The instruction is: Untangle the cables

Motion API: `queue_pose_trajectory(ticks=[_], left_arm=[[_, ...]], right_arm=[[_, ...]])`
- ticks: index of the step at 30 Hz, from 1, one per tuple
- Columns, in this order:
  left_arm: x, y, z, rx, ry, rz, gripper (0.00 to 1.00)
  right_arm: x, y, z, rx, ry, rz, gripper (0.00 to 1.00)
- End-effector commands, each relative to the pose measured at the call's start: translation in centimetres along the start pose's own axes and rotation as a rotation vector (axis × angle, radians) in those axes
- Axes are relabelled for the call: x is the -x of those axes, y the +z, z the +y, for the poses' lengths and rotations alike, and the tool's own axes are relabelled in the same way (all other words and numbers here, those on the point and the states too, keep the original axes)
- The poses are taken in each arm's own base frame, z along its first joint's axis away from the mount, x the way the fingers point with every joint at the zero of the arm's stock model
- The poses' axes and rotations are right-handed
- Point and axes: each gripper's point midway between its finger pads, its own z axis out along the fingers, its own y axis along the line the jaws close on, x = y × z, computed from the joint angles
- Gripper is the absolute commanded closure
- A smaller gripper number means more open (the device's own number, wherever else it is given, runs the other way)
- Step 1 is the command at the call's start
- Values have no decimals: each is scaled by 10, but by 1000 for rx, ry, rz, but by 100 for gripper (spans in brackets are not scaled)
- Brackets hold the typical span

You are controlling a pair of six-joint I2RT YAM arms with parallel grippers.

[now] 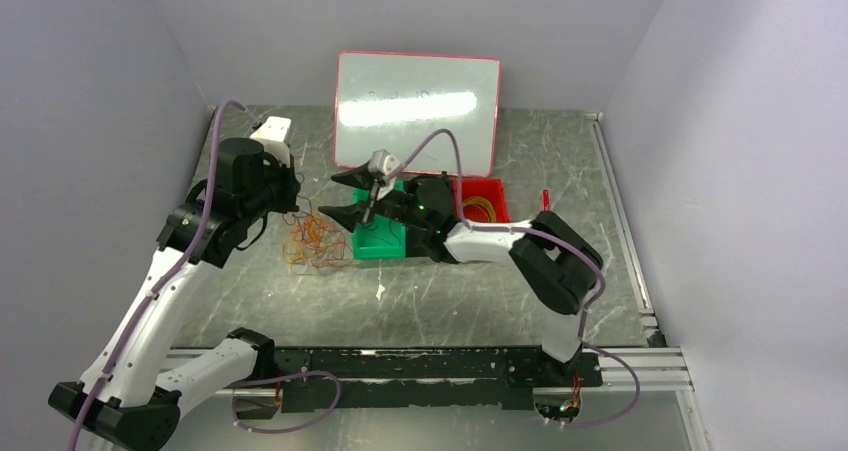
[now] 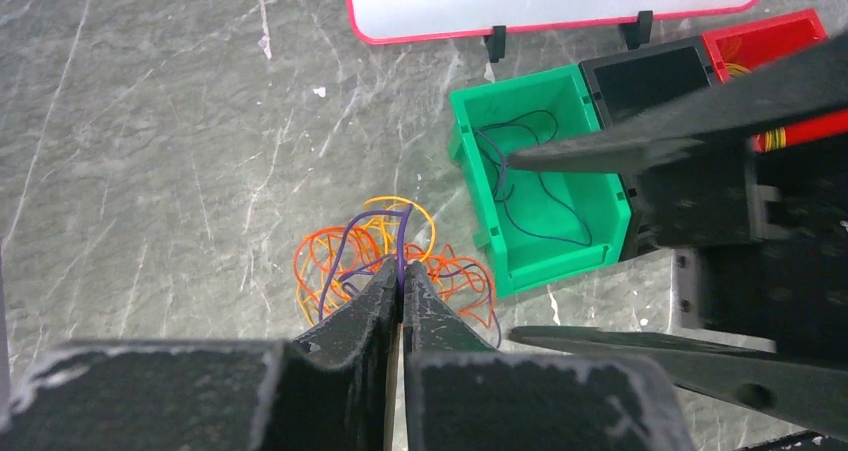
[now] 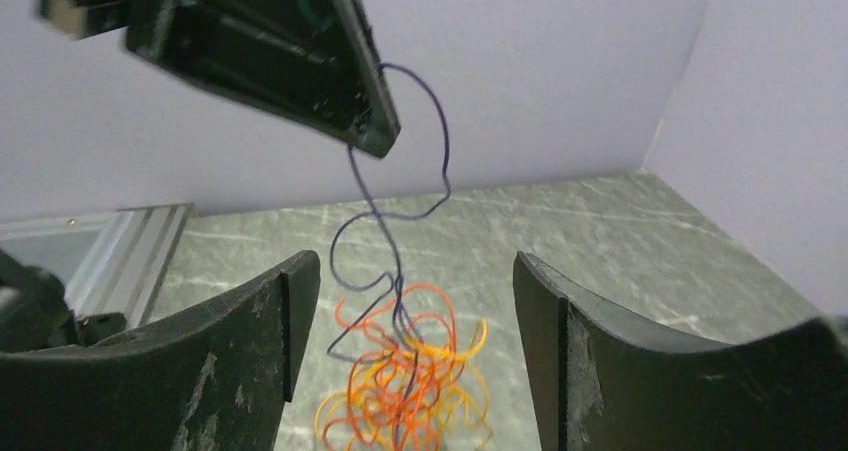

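As seen past the left gripper point(image 2: 402, 281), clamped shut on one dark purple cable point(image 3: 440, 161): strand dropping near-vertical from those tips into the orange and yellow tangle point(image 3: 410, 391) straight below. Ahead of the right gripper point(image 3: 415, 271), spread wide and holding nothing: that same hanging strand, centred between its fingers, touching neither. Free arm nearer the strand: right. Probably calls for pinching low, just above the tangle, then drawing apart. Beside the right gripper, green bin point(image 2: 468, 161)
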Motion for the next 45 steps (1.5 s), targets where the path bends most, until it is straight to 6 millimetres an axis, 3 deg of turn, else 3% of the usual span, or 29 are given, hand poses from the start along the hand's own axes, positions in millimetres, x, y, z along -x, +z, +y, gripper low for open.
queue_pose_trajectory(ticks=[1,7,8,16,25,28,33,39,45], left_arm=[[10,-15,3,18,-18,-32,93],[8,-18,-1,-8,-20,-35,93],[9,-20,0,-6,-21,-35,93],[17,-32,-7,-50,-35,-78,93],[19,-41,-9,-64,-58,-102,93],[23,-44,-5,-42,-65,-114,93],[60,-62,13,64,-89,-200,93],[133,-102,24,128,-89,-387,93],[182,-130,26,139,-76,-512,93]], right_arm=[[0,34,9,84,-14,-32,26],[-8,66,22,111,-4,-31,26],[-21,70,22,110,8,-10,26],[-35,88,7,13,96,-50,27],[-32,101,10,29,178,-123,41],[-41,103,13,30,179,-93,53],[-77,103,17,7,148,17,66],[-113,100,19,-37,141,112,69],[-143,101,25,-44,140,186,71]])
